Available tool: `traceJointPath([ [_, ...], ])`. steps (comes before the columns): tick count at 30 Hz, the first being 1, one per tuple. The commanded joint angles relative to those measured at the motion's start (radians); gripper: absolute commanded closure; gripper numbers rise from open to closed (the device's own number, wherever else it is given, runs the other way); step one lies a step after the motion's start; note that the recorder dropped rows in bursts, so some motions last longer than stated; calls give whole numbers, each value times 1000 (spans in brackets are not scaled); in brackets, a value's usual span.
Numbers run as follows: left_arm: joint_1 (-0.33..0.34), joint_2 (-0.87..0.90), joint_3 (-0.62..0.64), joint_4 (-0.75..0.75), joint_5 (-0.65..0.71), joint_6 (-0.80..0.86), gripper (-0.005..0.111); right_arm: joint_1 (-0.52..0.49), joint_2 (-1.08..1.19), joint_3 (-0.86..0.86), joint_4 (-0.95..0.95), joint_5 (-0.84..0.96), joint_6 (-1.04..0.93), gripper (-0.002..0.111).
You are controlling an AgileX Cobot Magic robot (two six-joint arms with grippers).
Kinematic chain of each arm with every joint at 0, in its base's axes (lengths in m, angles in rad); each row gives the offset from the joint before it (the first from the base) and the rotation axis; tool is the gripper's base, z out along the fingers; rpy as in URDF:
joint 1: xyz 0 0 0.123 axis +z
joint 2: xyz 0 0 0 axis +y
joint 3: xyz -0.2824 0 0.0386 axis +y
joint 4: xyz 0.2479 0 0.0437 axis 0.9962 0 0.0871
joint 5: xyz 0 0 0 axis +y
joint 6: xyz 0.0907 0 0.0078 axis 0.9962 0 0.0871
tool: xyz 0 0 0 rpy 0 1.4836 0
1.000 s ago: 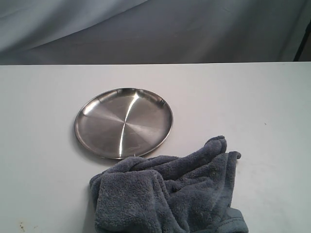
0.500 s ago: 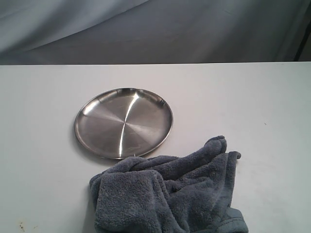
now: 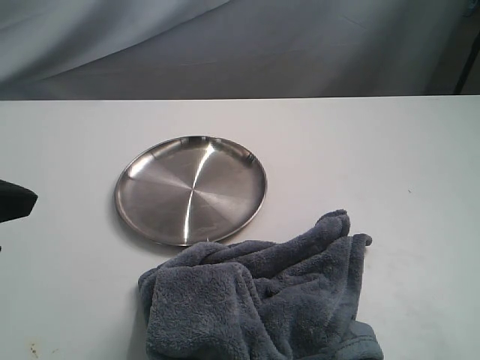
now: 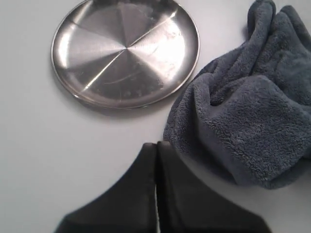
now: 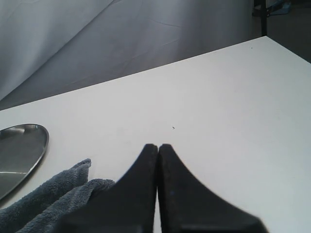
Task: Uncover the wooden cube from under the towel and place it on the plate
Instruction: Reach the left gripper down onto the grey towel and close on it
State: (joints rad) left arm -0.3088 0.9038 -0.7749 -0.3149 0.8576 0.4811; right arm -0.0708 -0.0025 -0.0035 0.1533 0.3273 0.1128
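- Wooden cube: you can't see it in any view, so its place can't be told from here.
- Towel (image 3: 262, 300): blue-grey plush, bunched in a rumpled heap on the white tabletop (image 3: 390, 150). It runs off the lower edge of the exterior view.
- Plate (image 3: 191, 191): round, shiny steel, nothing on it. It sits just beyond the towel and to its left. The towel's edge comes right up to the near rim; touching or a hair apart, you can't tell.
- Your left hand (image 4: 156, 144): closed, jaws pressed flat together, nothing between them. It is over bare tabletop, high up and well left of the towel and the plate.
- Dark shape (image 3: 15, 201): pokes in at the left edge of the exterior view, well left of the plate.
- Your right hand (image 5: 158, 145): closed and empty, with the towel's edge close beside it.
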Motion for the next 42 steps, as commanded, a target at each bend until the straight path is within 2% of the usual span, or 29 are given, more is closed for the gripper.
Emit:
traceJointPath([
  [1,-119,70,-85,67,40,-63,107,1,2,4,-10,-1,-6,108],
  [8,-291,301,-291,113,172,-143,107,1,2,4,-10,-1,-6,108],
  [12,-356,382,-358,144,172,-144,107,1,2,4,-10,-1,-6,108],
  [17,-488,544,-498,177,172,-200,107,1,2,4,-10,-1,-6,108],
  [24,-616,675,-582,180,169,-153,107,1,2,4,-10,-1,-6,108],
  [28,-694,743,-591,234,171,-168,107,1,2,4,-10,-1,-6,108],
  [35,-767,818,-591,250,230,-273,102,1,2,4,-10,-1,-6,108],
  [38,-776,839,-591,243,246,-281,95,1,2,4,-10,-1,-6,108],
  [42,-776,849,-591,233,241,-424,79,1,2,4,-10,-1,-6,108],
])
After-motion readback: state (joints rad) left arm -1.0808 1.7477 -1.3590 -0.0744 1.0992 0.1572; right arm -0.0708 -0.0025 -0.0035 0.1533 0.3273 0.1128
